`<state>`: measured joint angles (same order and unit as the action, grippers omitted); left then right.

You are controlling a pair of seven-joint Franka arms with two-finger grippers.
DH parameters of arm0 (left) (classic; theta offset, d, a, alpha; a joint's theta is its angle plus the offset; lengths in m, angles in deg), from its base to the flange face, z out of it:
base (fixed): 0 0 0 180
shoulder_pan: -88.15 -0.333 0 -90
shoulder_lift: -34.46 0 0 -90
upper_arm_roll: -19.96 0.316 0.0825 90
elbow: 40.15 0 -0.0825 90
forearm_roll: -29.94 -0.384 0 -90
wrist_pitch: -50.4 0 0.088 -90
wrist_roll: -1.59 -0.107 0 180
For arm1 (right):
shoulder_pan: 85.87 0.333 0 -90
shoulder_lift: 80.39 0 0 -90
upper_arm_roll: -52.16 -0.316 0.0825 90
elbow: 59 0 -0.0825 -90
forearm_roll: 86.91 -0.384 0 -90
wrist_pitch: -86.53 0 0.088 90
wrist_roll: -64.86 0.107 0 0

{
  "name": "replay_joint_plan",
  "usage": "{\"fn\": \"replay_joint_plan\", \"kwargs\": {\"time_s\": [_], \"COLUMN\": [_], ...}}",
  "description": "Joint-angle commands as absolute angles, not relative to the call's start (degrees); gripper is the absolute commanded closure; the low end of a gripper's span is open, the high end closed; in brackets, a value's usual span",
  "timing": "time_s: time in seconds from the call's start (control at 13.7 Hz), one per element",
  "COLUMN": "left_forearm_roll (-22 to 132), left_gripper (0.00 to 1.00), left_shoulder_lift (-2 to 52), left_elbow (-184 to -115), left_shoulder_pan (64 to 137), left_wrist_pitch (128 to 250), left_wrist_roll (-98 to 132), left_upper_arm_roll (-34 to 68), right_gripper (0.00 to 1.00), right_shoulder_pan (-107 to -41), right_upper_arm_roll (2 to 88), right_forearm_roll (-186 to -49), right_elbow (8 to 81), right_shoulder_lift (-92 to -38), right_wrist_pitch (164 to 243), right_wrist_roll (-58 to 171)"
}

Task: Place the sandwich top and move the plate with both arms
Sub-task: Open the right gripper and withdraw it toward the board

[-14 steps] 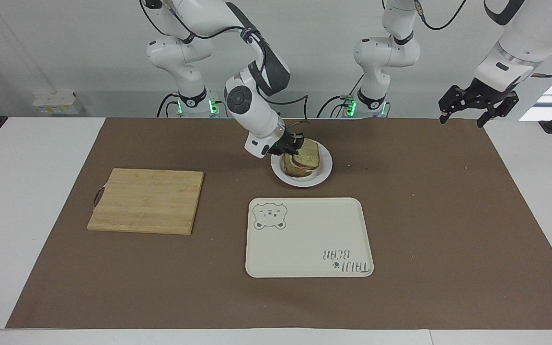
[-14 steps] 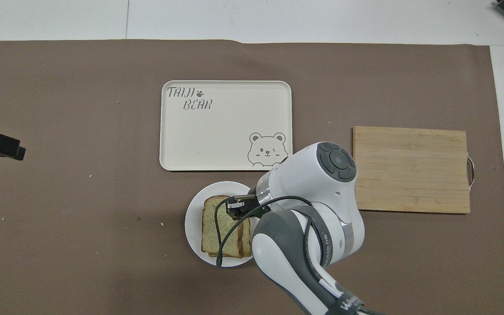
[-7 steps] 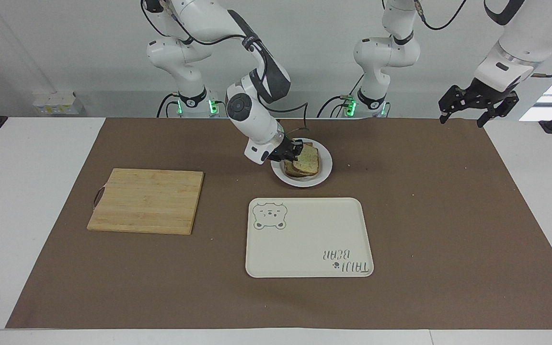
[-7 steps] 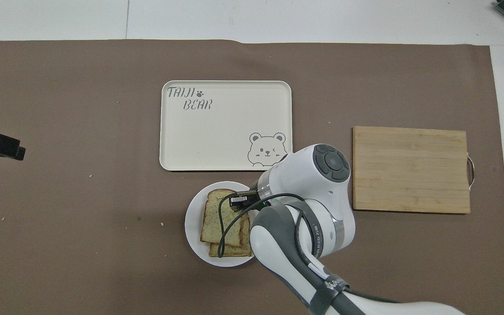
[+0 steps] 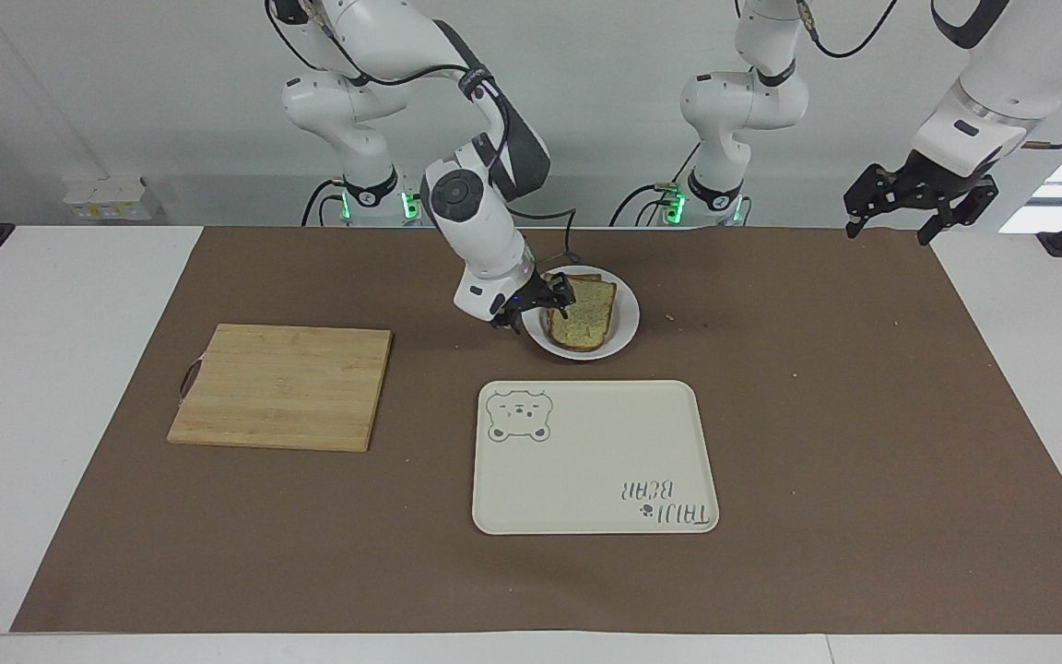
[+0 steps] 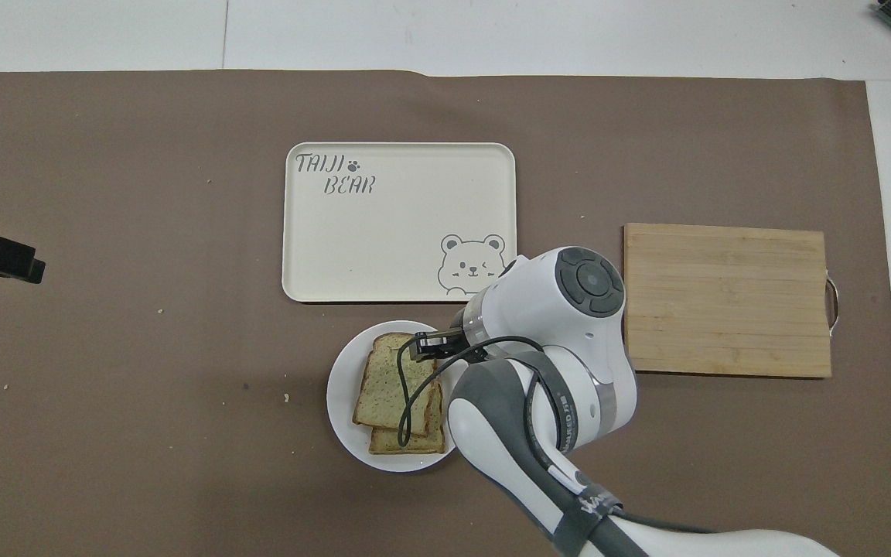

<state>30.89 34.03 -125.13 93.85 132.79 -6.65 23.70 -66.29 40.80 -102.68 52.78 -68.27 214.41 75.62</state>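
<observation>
The sandwich top now lies released; right fingers spread, left fingers spread.

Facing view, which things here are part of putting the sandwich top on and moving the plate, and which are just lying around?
Part of the job:
- sandwich top, lying on the stack
- plate under it
- right gripper, at the plate's edge
- left gripper, waiting in the air over the left arm's end of the table

Just lying about:
- tray
- cutting board
</observation>
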Motion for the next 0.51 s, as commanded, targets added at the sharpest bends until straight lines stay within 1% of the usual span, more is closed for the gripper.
{"fn": "replay_joint_plan", "kwargs": {"time_s": [0.0, 0.15, 0.44], "left_forearm_roll": [31.17, 31.17, 31.17], "left_gripper": [0.00, 0.00, 0.00], "left_shoulder_lift": [34.46, 34.46, 34.46], "left_elbow": [-124.88, -124.88, -124.88], "left_shoulder_pan": [93.95, 93.95, 93.95], "left_wrist_pitch": [132.49, 132.49, 132.40], "left_wrist_roll": [-6.50, -6.50, -6.41], "left_upper_arm_roll": [23.91, 23.91, 23.91], "right_gripper": [0.00, 0.00, 0.00], "right_shoulder_pan": [-69.95, -72.94, -77.95], "right_upper_arm_roll": [40.39, 40.39, 40.56], "right_forearm_roll": [-94.76, -93.06, -90.88], "right_elbow": [52.63, 52.01, 48.85], "right_shoulder_lift": [-70.89, -72.12, -73.35], "right_wrist_pitch": [213.62, 212.92, 206.87], "right_wrist_roll": [74.62, 74.27, 74.45]}}
